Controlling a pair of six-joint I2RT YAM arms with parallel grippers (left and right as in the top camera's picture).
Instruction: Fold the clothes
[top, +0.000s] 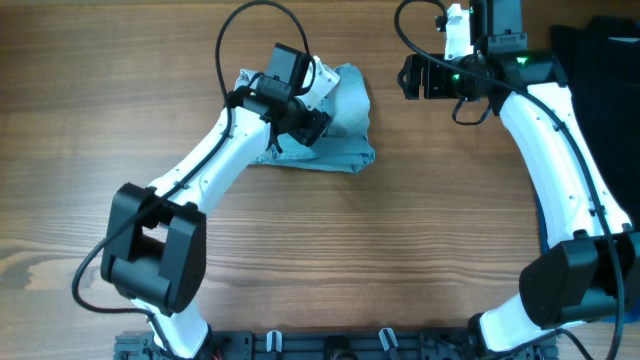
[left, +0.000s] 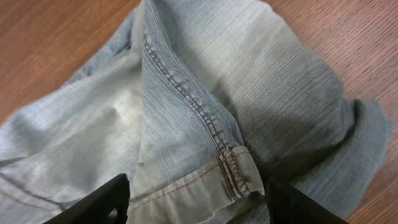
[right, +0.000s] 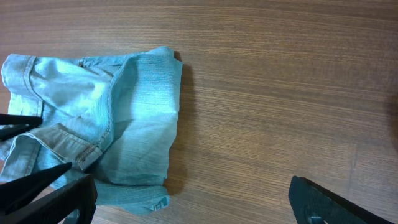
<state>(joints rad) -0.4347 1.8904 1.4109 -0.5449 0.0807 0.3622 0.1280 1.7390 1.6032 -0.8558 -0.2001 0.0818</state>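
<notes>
Shorts (top: 348, 115): a bunched heap on the worktop (top: 400, 250) toward 12 o'clock, a touch left of centre; seam and hem turned up, nothing lying flat

Left fingers (left: 102, 199): part open, gripping nothing; poised right over the hem corner, lining up a pinch on it, I'd guess

Right fingers (right: 323, 202): spread wide, empty; over bare wood at 3 o'clock of the shorts, well apart, likely standing off to give the left arm room

Progress: early by my reckoning; smoothing comes before folding

Table (top: 420, 260): brown wood grain, evenly lit, shows in every view. Dark cloth (top: 605, 70): far right edge. Black rail (top: 330, 345): near edge.
</notes>
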